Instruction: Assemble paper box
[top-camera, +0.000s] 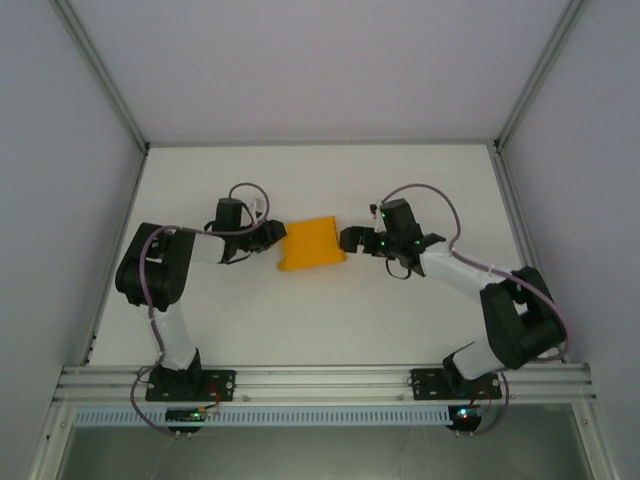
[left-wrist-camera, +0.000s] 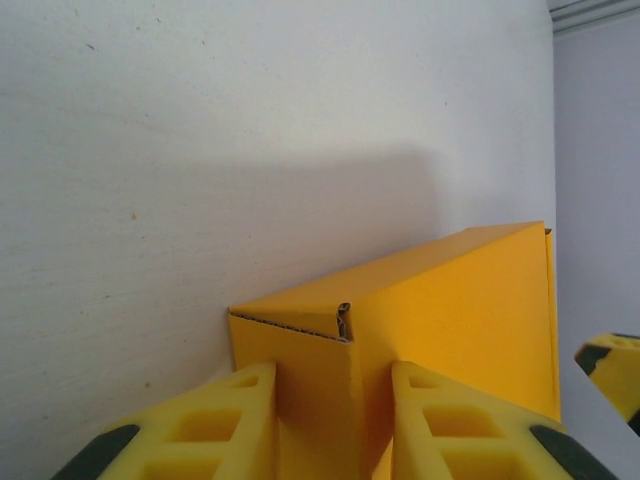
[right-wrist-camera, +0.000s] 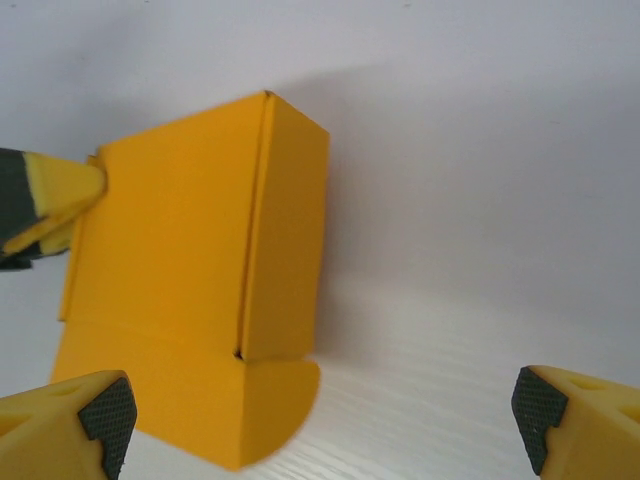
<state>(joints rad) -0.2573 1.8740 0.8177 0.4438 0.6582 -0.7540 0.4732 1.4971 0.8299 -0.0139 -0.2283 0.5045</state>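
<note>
The paper box (top-camera: 312, 245) is orange-yellow card, folded up into a small box, lying mid-table between the two arms. My left gripper (top-camera: 268, 240) is at its left end. In the left wrist view my left gripper (left-wrist-camera: 335, 385) has its yellow fingers (left-wrist-camera: 215, 420) closed on either side of a folded corner wall of the paper box (left-wrist-camera: 470, 310). My right gripper (top-camera: 348, 240) stands just off the box's right end, apart from it. In the right wrist view my right gripper (right-wrist-camera: 325, 410) is wide open. The paper box (right-wrist-camera: 180, 260) lies ahead of it with a rounded flap (right-wrist-camera: 275, 400) sticking out.
The white table (top-camera: 400, 320) lies inside an enclosure with pale walls and metal corner posts (top-camera: 105, 75). An aluminium rail (top-camera: 320, 380) carrying both arm bases runs along the near edge. A fingertip of the left gripper (right-wrist-camera: 50, 195) shows at the box's far side.
</note>
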